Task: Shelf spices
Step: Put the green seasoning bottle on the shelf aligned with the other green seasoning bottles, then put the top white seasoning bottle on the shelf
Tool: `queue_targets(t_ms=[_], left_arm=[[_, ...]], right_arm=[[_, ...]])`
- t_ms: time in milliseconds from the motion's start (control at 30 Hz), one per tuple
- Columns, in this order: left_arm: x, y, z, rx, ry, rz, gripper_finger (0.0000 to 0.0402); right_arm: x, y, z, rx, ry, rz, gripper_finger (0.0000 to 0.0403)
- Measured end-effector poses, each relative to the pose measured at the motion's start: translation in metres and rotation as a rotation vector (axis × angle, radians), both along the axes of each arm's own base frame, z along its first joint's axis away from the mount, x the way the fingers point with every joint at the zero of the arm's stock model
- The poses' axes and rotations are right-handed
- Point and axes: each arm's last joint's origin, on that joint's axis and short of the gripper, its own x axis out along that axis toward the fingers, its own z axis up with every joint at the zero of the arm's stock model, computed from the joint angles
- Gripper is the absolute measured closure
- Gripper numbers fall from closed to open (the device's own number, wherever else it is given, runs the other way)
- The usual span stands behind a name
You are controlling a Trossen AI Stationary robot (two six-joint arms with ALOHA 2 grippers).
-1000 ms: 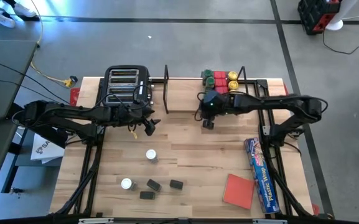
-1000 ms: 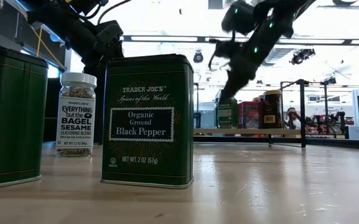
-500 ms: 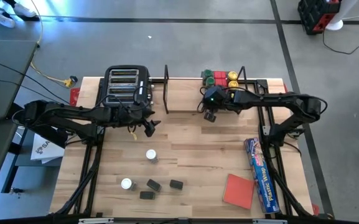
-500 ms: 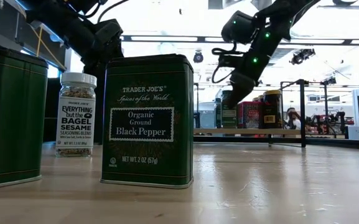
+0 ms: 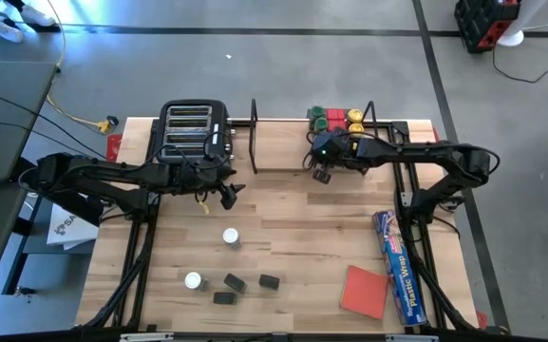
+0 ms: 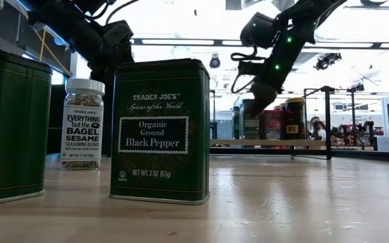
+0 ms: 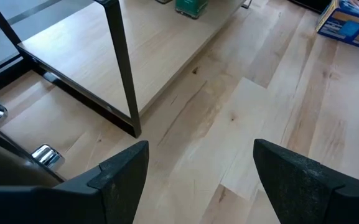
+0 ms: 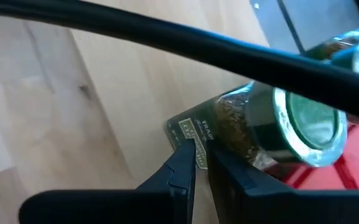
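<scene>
High view: you see both arms over the worktop (image 5: 292, 209); the left one reaches in beside the toaster (image 5: 194, 130), the right one reaches to the shelf (image 5: 283, 142) at the far edge.
Right tool: your right tool (image 5: 322, 175) hangs at the front of the shelf, just before the group of spice jars (image 5: 337, 122). In the right wrist view its fingers (image 8: 182, 171) are nearly pressed together, with only a thin slit between them and nothing pinched in it. The tips sit right at the label of a green-lidded jar (image 8: 272, 124); you cannot tell whether they touch it.
Left tool: your left tool (image 5: 226, 193) waits over bare worktop in front of the toaster. The left wrist view shows its two fingers (image 7: 126, 177) spread wide, with only bare wood between them.
Spices on the shelf: red, green and yellow tops stand packed together at the shelf's right end.
Spices off the shelf: one white-topped jar (image 5: 231, 237) stands mid-worktop; another white-topped jar (image 5: 193, 280) and three small black tins (image 5: 235, 282) sit near the front edge, well apart from the shelf.
Low view only: you can read the black pepper tin (image 6: 160, 131) and the sesame seasoning jar (image 6: 83, 125) up close, and the right arm comes down to the jars on the shelf far behind them.
Right wrist view only: the arm's own black cable crosses in front of the green-lidded jar, with red beside it.
Other items: a red pad (image 5: 364, 290) and a blue plastic-wrap box (image 5: 397, 266) lie at the right front.
</scene>
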Motion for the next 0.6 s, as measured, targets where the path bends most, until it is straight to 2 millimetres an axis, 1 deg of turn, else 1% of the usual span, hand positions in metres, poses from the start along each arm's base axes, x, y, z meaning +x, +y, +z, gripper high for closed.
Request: queue_targets(t_ms=[200,333,400,467,533,600], left_arm=[[0.0,0.0,0.0,0.0,0.0,0.0,0.0117],[0.0,0.0,0.0,0.0,0.0,0.0,0.0117],[0.0,0.0,0.0,0.0,0.0,0.0,0.0117],[0.0,0.0,0.0,0.0,0.0,-0.001,0.0117],[0.0,0.0,0.0,0.001,0.0,-0.001,0.0117],[0.0,0.0,0.0,0.006,0.004,-0.005,0.0117]], right_arm=[[0.0,0.0,0.001,-0.009,0.01,-0.01,0.0368],[0.006,0.01,0.011,-0.001,-0.008,0.01,0.0368],[0.013,0.021,0.019,-0.001,-0.029,0.051,0.0368],[0.021,0.037,0.024,0.003,-0.059,0.123,0.0368],[0.029,0.057,0.027,0.017,-0.114,0.211,0.0368],[0.038,0.078,0.028,0.047,-0.208,0.3,0.0368]])
